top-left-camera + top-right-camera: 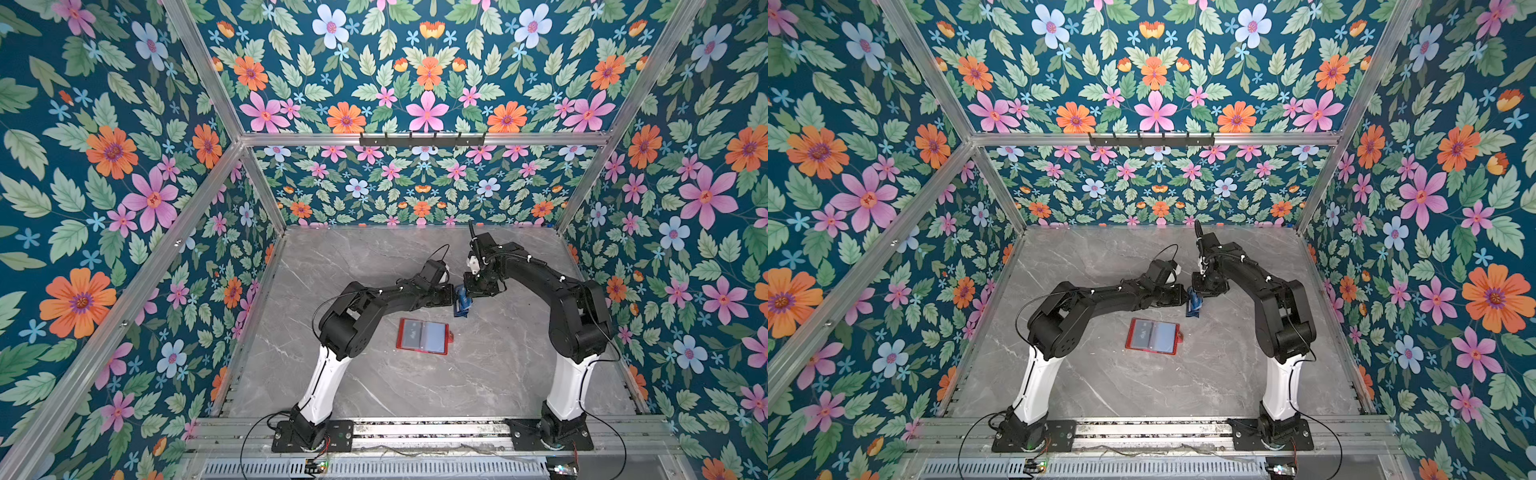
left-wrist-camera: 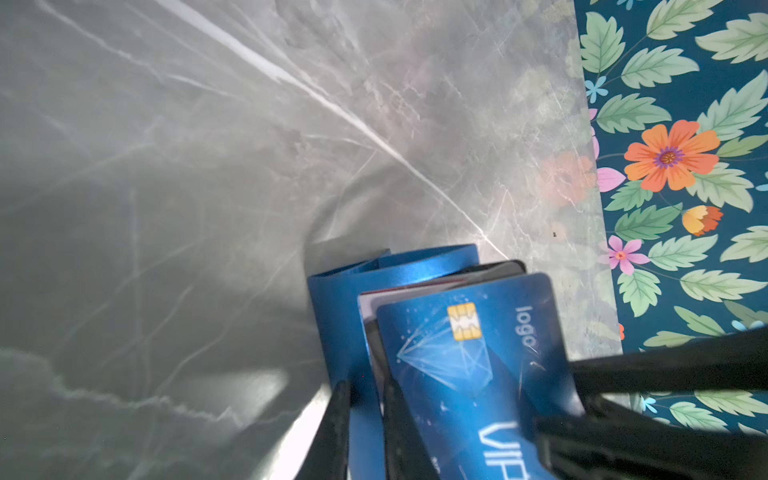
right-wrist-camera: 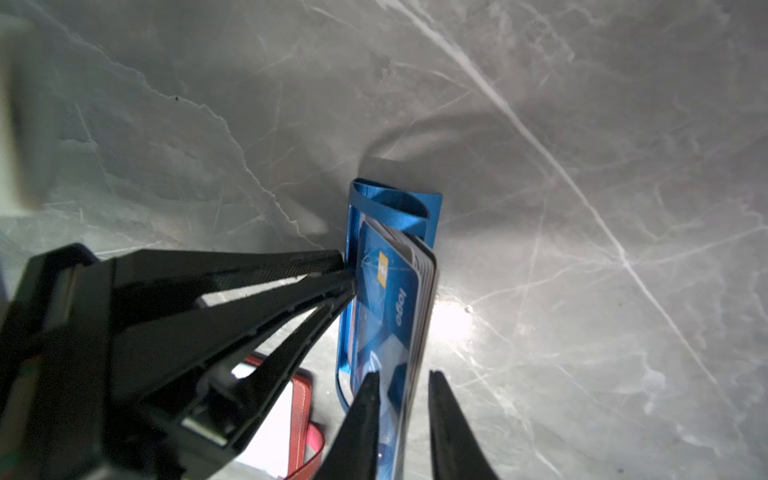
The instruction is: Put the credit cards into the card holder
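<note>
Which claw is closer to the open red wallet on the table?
Left, slightly. The left claw clamps the blue stand just beyond the strap side of the red wallet; the right claw straddles the cards there, farther out.

Rear cards point(image 3: 424, 257): faces hidden behind front card point(image 2: 469, 365).
VIP lettering point(image 2: 498, 444): cut by frame edge.
Holder point(image 3: 302, 395): partly behind left gripper point(image 3: 348, 272).
Stand point(image 1: 462, 301): tiny in top views.

Card holder point(image 1: 423, 336) on marble table point(image 1: 374, 386)
</note>
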